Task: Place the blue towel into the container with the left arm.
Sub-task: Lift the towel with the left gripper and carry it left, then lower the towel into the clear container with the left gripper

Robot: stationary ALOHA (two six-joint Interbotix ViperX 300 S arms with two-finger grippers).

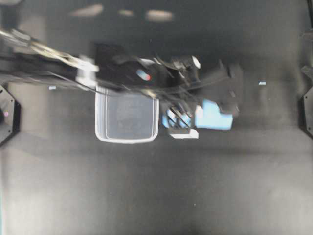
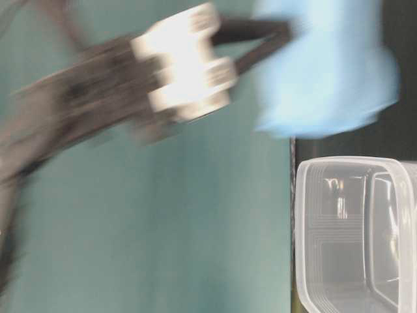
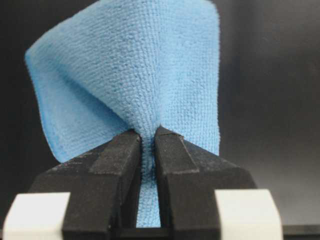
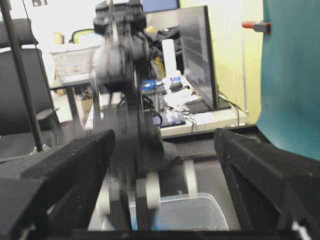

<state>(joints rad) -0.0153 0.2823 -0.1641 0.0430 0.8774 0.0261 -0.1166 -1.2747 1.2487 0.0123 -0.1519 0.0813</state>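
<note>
The blue towel is pinched at a bunched fold by my left gripper, which is shut on it. In the table-level view the towel hangs in the air, higher than the rim of the container, with the blurred left gripper holding its edge. From overhead the towel and left gripper are just right of the clear, empty container. My right gripper stands open with nothing between its fingers, facing the left arm and the container.
The black table top stretches around the container. A small pale scrap lies at the right. Black arm bases stand at both side edges. A teal backdrop is behind the table.
</note>
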